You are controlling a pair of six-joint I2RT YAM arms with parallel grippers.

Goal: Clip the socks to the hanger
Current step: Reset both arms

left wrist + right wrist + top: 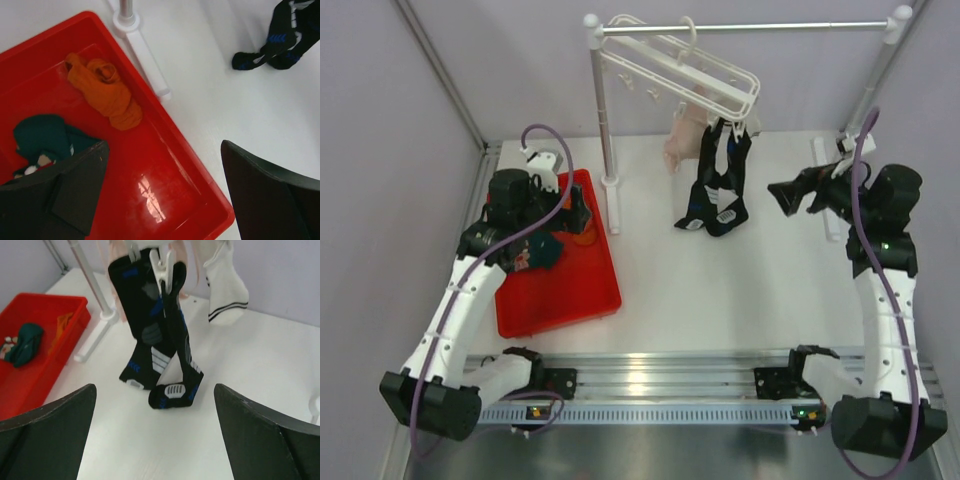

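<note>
The white grid hanger [705,70] hangs by its hook from the metal rail. Two black socks with blue and white patches [717,185] hang from its clips, toes above the table; they also show in the right wrist view [155,335]. A pale pink sock [682,138] and a white sock with dark stripes [227,290] hang there too. An orange sock [102,90] and a dark teal sock [45,140] lie in the red tray [200,200]. My left gripper [162,192] is open and empty above the tray. My right gripper [152,435] is open and empty, facing the black socks.
The metal rail [750,27] stands on white posts; the left post's foot [145,55] lies beside the tray's right edge. The right post [865,100] stands near my right arm. Purple walls enclose the table.
</note>
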